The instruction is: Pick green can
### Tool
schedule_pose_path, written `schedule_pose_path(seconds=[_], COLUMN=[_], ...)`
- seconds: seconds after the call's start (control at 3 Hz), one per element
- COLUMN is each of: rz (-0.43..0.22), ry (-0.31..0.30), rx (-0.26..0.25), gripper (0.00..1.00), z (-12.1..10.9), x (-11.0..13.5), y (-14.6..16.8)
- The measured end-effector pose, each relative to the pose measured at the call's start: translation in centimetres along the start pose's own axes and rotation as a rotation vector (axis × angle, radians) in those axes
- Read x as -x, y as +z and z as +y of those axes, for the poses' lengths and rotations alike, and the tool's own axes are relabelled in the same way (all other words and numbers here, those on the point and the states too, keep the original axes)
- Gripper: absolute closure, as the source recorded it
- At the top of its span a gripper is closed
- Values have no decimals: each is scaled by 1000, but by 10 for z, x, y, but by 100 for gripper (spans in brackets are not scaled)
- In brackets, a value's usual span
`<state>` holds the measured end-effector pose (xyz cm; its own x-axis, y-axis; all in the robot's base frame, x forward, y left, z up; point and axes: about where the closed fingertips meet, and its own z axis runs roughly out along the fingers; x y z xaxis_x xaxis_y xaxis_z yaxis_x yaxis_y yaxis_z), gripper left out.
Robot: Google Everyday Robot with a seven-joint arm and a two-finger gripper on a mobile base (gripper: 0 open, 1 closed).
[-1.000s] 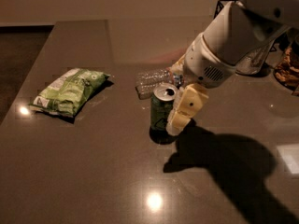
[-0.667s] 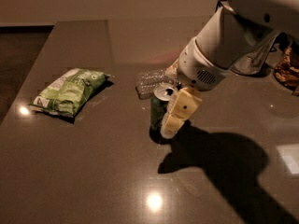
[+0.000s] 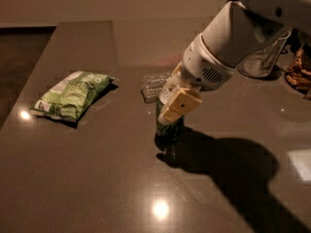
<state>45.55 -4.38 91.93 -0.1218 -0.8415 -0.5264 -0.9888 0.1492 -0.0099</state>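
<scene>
The green can (image 3: 170,129) stands upright on the dark table (image 3: 97,178) near its middle. Only its lower body shows; its top is hidden behind my gripper. My gripper (image 3: 173,111), cream-coloured at the end of the white arm (image 3: 228,47), has come over the can's upper half from the right. Whether it grips the can is not visible.
A flat green snack bag (image 3: 73,95) lies to the left of the can. A clear plastic bottle (image 3: 154,84) lies on its side just behind the can. A glass vessel (image 3: 262,59) and brown items (image 3: 299,72) sit at the back right.
My gripper has moved left, from beside the can's right side to over its top half. The can, bag and bottle have not moved.
</scene>
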Motion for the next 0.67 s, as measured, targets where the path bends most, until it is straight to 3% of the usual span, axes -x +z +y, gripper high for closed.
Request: schedule_pose_path(seconds=[0.67], rz=[-79], ry=[-8], rx=[-20], gripper=[87], z=[-5], x=[16], y=[-45])
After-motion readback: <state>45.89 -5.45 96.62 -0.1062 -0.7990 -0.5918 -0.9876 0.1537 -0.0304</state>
